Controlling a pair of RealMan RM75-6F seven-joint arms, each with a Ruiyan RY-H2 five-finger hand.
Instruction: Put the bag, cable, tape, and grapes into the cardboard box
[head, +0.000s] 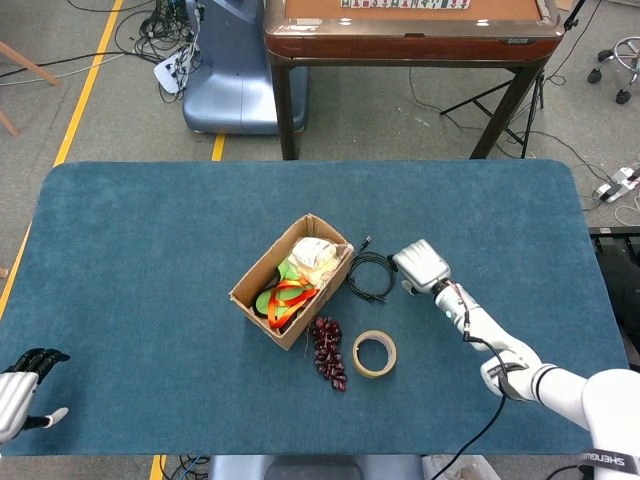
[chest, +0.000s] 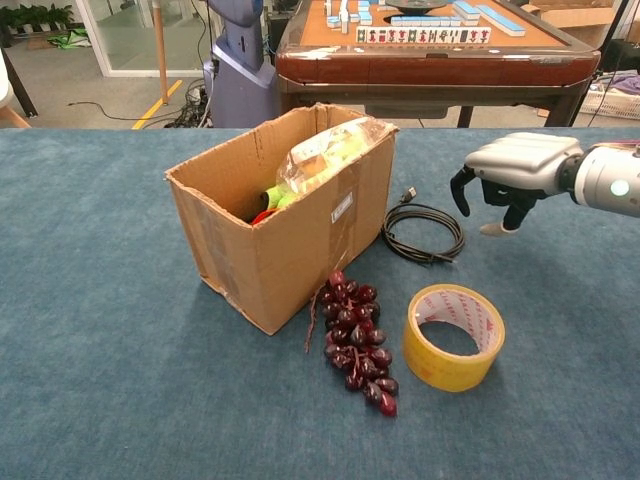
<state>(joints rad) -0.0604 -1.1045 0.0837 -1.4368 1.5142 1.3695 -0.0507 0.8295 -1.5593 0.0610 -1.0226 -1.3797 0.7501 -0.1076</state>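
Blue felt covers the table (head: 150, 230), and the cardboard box (chest: 262, 262) stands near its middle, open, with the bag (chest: 330, 150) already inside. Just right of the box lies the coiled cable (chest: 424, 232); in front of it are the grapes (chest: 356, 340) and the tape (chest: 454, 336). Beside the cable hovers the right hand (chest: 505, 178), empty, fingers curled downward but apart. The left hand (head: 22, 392), far from the box at the table's edge, holds nothing. I judge the cable light and floppy, best pinched across the whole coil. Room around it is free except on the left, where the box stands.

My right hand (chest: 508, 176): silver-grey shell, black fingers, pale thumb tip. White forearm (head: 545, 383), thin black cable alongside, small teal light at wrist. My left hand (head: 20, 385): grey palm, black fingers.
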